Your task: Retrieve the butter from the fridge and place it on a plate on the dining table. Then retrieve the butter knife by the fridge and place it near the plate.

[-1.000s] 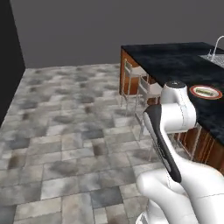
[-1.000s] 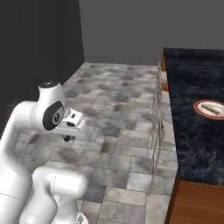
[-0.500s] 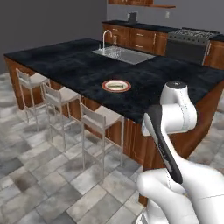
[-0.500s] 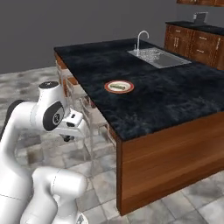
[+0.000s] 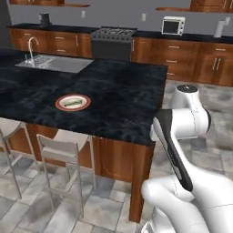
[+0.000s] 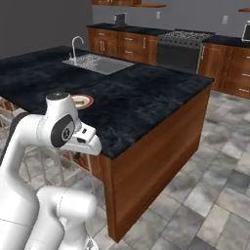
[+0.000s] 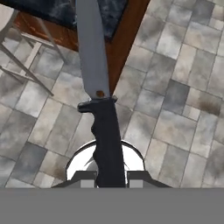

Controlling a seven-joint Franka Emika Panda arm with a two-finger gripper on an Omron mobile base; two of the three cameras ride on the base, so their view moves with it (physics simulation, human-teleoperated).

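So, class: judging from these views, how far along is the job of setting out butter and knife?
Done: the butter lies on the plate on the dining table. In hand: the gripper is shut on the butter knife, hanging over the floor beside the table. Left: setting the knife down near the plate.

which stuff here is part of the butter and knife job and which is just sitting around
Part of the job:
- butter knife, clamped in the gripper
- plate with the butter on it
- dining table

Just there:
- sink
- stove
- microwave
- stools
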